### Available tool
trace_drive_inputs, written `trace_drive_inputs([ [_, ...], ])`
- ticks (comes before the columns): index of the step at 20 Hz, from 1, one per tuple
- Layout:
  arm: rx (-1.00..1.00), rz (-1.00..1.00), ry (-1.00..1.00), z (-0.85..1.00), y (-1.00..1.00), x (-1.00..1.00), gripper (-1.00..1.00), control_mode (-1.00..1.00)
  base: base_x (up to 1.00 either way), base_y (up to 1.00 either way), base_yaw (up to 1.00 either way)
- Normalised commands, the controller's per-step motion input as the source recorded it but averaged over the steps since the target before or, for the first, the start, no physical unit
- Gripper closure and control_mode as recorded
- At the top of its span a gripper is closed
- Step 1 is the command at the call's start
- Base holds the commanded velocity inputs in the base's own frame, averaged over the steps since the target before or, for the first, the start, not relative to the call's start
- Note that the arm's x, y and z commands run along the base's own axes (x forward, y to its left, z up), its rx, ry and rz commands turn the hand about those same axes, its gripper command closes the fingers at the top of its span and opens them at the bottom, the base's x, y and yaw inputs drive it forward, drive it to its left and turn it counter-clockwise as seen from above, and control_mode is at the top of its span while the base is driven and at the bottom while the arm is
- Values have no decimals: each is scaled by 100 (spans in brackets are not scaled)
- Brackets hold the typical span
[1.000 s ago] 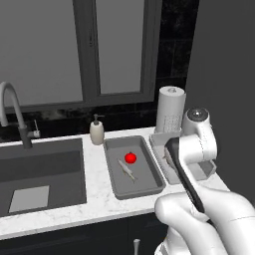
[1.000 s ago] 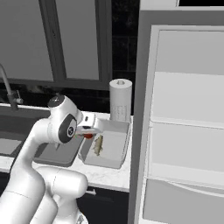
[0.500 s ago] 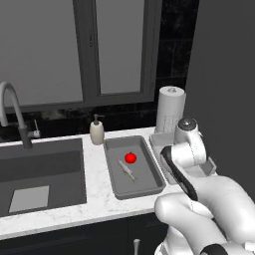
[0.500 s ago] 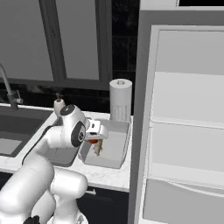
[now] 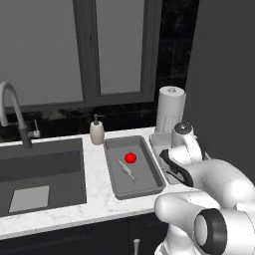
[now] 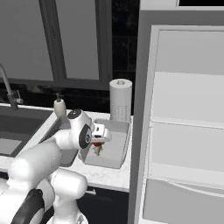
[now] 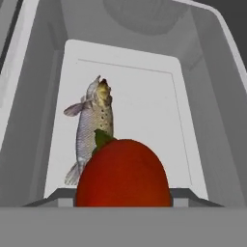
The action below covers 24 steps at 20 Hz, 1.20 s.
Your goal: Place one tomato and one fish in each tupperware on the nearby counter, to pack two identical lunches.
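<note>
While the gripper (image 6: 98,144) is clenching a tomato (image 7: 123,173), it is hanging directly over the lighter tupperware (image 7: 212,96), the fish (image 7: 94,125) lying lengthwise below.

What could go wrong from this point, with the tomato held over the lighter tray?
If released high, the tomato in the end effector could land on the fish or roll against the lighter tupperware's sloped wall. The paper towel roll stands close behind that tray, so a wide retreat might knock it.
</note>
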Motion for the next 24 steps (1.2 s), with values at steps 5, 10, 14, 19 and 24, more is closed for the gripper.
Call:
trace_drive_inputs([
  [5, 0, 0, 3, -37, 0, 23, 100, -100, 0, 0, 0],
  [10, 0, 0, 3, -35, 0, 14, 100, -100, 0, 0, 0],
  [14, 0, 0, 1, -23, 0, 0, -100, -100, 0, 0, 0],
  [19, 0, 0, -4, 4, 4, -13, -100, -100, 0, 0, 0],
  [24, -1, 0, -11, 25, 7, -30, -100, -100, 0, 0, 0],
])
